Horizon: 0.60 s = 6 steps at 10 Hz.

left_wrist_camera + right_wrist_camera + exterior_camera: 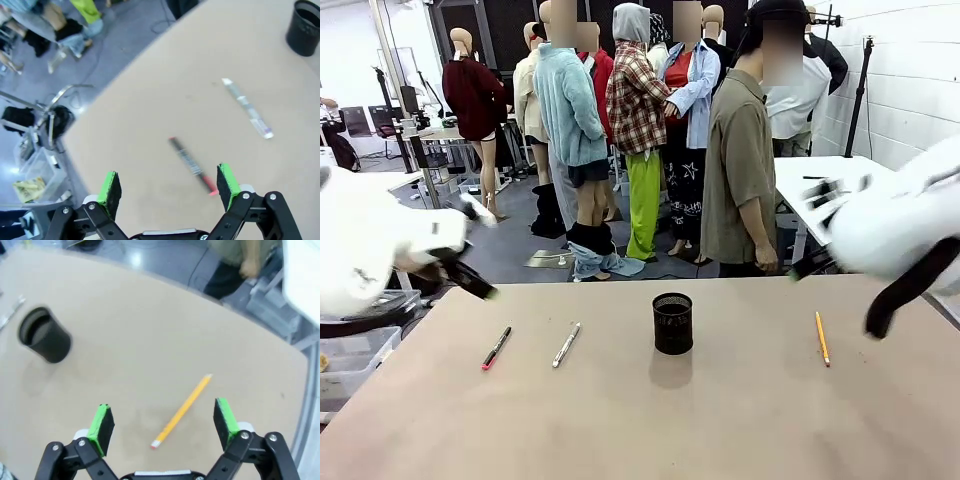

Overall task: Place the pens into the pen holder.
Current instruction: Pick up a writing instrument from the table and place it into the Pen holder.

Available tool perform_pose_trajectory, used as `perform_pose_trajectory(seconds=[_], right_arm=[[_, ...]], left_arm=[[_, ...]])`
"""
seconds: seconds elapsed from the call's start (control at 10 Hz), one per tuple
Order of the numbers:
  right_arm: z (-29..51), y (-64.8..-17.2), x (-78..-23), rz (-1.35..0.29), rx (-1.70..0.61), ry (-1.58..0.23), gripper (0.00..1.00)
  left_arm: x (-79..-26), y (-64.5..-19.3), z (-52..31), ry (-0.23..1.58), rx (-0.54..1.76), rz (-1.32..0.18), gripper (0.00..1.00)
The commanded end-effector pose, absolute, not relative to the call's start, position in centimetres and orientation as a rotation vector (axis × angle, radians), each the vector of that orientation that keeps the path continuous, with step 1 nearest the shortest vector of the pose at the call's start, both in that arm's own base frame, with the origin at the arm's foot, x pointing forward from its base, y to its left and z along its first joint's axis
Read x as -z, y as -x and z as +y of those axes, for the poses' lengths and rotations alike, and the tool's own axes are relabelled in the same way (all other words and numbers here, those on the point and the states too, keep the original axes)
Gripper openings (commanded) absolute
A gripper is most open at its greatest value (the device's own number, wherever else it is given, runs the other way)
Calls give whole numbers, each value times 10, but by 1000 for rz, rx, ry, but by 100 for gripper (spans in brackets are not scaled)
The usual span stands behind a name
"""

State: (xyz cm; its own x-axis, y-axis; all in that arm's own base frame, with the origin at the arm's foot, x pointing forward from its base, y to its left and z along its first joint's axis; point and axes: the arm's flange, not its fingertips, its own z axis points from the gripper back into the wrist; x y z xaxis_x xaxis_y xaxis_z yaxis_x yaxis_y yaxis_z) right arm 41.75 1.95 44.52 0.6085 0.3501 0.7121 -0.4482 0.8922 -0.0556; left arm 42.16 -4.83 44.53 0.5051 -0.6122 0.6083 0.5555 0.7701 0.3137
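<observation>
Tan worktop point(620, 420), three pens lying flat on it and none in the cup: you are at the start of the task, with neither arm touching anything. Far left, the left gripper point(169, 186) hangs above the worktop, green pads spread wide, nothing between them. In its wrist view the black pen with the red-pink end point(192, 165) lies just ahead of the fingers, red tip close to the right-hand pad. Next along, the white-silver pen point(247, 108) lies near the black one, apart from it and roughly parallel. At the middle stands the pen holder point(672, 323), black mesh, upright, nothing sticking out of it. Right of it and well apart lies the orange-yellow pencil point(822, 338). The right gripper point(163, 421) hovers over it, pads likewise spread and empty. In that wrist view the pencil's pink-red end lies on the worktop between the two pads. Judgement: no pick is under way, and both arms are drawing back from the table. The next move takes both arms away out of the front view, leaving the pens where they lie. These are thin and round, so they may roll or slip out. The front view gives you the whole row and its spacing, but both arms blur there and finger stance cannot be read. The wrist views give you the spread pads and how each pen lies against them.
</observation>
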Motion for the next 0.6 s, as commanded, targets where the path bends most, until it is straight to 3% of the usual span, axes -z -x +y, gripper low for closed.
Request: perform_pose_trajectory(seconds=[0.0, 0.4, 0.5], right_arm=[[-84, -356, -415, -891, -380, -210, 100], [-189, -250, -374, -1032, -103, -255, 100], [-193, -249, -360, -1042, -59, -274, 100]], left_arm=[[-405, -291, 48, -117, 672, -824, 100], [-362, -176, 118, -12, 463, -967, 100], [-354, -174, 123, -2, 445, -990, 100]])
